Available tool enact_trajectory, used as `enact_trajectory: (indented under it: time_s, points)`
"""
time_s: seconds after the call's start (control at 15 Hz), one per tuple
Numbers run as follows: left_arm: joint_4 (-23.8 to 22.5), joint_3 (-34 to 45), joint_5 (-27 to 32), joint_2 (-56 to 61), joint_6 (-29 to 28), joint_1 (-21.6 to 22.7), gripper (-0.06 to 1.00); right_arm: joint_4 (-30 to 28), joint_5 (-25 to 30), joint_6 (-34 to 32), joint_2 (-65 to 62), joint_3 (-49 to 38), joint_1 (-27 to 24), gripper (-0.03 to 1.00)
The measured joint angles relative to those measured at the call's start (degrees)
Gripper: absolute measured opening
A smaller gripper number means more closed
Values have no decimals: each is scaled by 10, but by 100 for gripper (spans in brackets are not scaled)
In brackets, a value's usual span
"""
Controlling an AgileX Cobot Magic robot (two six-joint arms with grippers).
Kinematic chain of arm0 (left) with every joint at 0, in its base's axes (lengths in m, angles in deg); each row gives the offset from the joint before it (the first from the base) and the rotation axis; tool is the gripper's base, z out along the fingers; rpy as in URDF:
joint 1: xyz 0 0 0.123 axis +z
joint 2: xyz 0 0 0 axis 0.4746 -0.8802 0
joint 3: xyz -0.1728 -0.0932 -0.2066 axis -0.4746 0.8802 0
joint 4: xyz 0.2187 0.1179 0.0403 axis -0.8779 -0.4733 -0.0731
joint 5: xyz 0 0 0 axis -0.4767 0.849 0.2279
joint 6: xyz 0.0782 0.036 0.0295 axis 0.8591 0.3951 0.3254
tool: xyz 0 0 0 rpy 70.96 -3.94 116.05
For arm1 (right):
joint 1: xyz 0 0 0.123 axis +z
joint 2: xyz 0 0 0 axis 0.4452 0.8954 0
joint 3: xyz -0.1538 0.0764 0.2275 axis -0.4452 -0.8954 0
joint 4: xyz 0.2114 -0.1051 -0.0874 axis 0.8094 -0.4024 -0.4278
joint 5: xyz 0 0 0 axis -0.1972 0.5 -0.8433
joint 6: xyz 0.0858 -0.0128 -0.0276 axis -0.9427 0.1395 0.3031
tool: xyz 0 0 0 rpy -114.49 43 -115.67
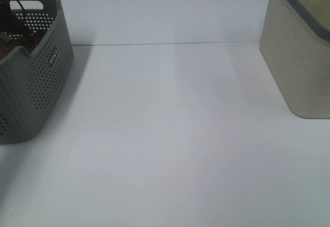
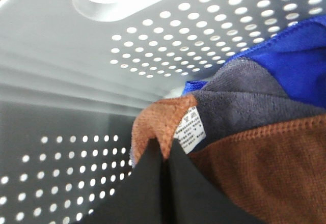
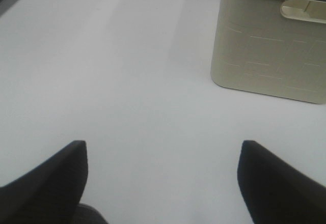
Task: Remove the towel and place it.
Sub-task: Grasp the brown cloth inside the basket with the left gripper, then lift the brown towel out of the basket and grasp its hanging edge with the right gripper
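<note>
The reddish-brown towel (image 2: 265, 168) lies inside the grey perforated basket (image 1: 44, 77) at the left; its white tag (image 2: 190, 128) shows at a corner. My left gripper (image 2: 165, 155) is inside the basket, its black fingers shut on the towel's corner beside the tag. A blue cloth (image 2: 295, 61) and a grey cloth (image 2: 239, 96) lie behind the towel. In the exterior view only a sliver of brown (image 1: 10, 50) and the arm's cables show in the basket. My right gripper (image 3: 163, 158) is open and empty above the white table (image 1: 170, 149).
A beige bin (image 1: 301, 57) with a grey rim stands at the right back of the table; it also shows in the right wrist view (image 3: 272, 46). The basket wall (image 2: 153, 46) is close around my left gripper.
</note>
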Motion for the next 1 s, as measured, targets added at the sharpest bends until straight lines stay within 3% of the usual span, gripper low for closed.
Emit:
enact_trajectory:
  time_s: [0.27,0.6,0.8,1.0]
  points:
    - [34,0,24,40,5,0,0,-1,0,0,0,0,0,77]
    - [124,0,34,168,6,-3,0,-1,0,0,0,0,0,77]
    - [136,0,38,238,22,-31,0,-1,0,0,0,0,0,77]
    - [137,0,42,317,33,-97,0,-1,0,0,0,0,0,77]
